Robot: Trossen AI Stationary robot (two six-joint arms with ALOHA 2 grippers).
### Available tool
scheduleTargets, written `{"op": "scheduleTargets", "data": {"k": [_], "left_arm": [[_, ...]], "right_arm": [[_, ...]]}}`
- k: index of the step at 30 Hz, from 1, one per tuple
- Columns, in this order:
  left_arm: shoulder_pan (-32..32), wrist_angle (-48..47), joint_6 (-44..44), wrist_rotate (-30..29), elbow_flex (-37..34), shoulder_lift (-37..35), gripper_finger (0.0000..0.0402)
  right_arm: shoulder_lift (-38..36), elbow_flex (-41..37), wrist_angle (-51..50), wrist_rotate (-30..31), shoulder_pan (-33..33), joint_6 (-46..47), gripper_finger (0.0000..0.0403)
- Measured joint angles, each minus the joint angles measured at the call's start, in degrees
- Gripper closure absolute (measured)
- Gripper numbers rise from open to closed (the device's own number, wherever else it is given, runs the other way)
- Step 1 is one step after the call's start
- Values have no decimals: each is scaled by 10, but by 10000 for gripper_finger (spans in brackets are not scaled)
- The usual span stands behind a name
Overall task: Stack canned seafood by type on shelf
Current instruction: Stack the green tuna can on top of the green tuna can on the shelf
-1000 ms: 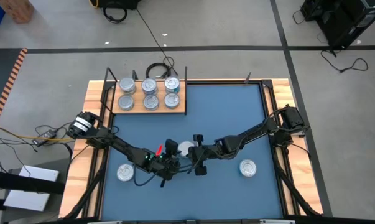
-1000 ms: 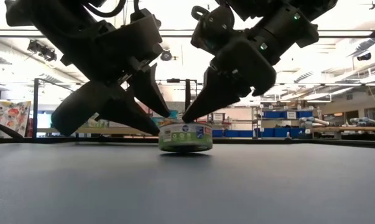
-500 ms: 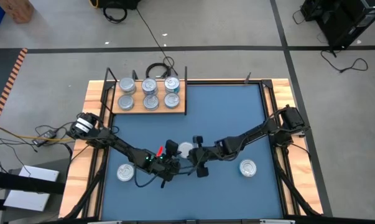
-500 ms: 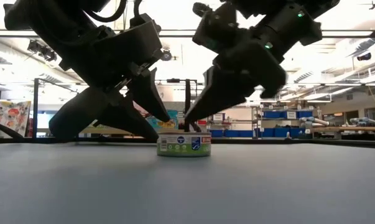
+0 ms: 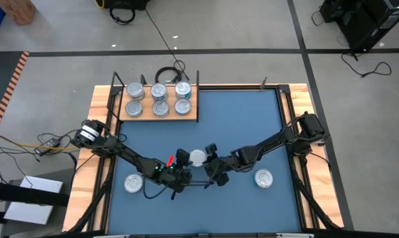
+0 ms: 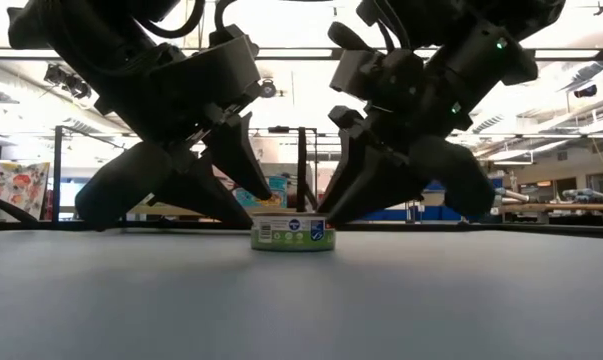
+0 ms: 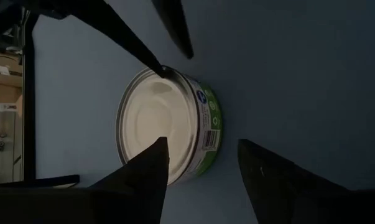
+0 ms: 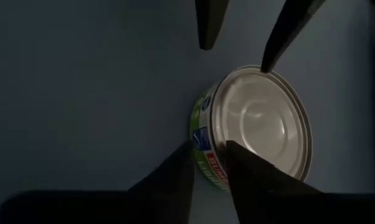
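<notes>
Currently both grippers, left and right, stand open, tips crowding one tin; risk: fingers clash or knock it sideways.

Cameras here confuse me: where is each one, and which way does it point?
High view: overhead, looking straight down at the blue mat, shelf and both arms.
Low view: at tabletop height, looking level across at the green-labelled tin; both grippers hang over it.
Left wrist view: on the left arm, looking past its open fingers at that tin.
Right wrist view: on the right arm, its fingers at that tin.
All four share that tin.
</notes>
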Motion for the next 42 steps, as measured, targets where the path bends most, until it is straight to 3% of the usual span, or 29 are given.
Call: {"op": "scheduleTargets", "data": {"k": [11, 32, 38, 42], "left_arm": [[0, 1, -2, 0, 0, 0, 208], [11, -64, -64, -4, 0, 0, 208], [10, -27, -60, -5, -32, -2, 209], [8, 36, -58, 10, -68, -18, 209]], "right_arm": [[0, 0, 21, -12, -12, 6, 395], [-24, -1, 60, -47, 20, 101, 402], [-71, 0, 36, -21, 37, 131, 400], [-75, 0, -4, 6, 45, 137, 364]]}}
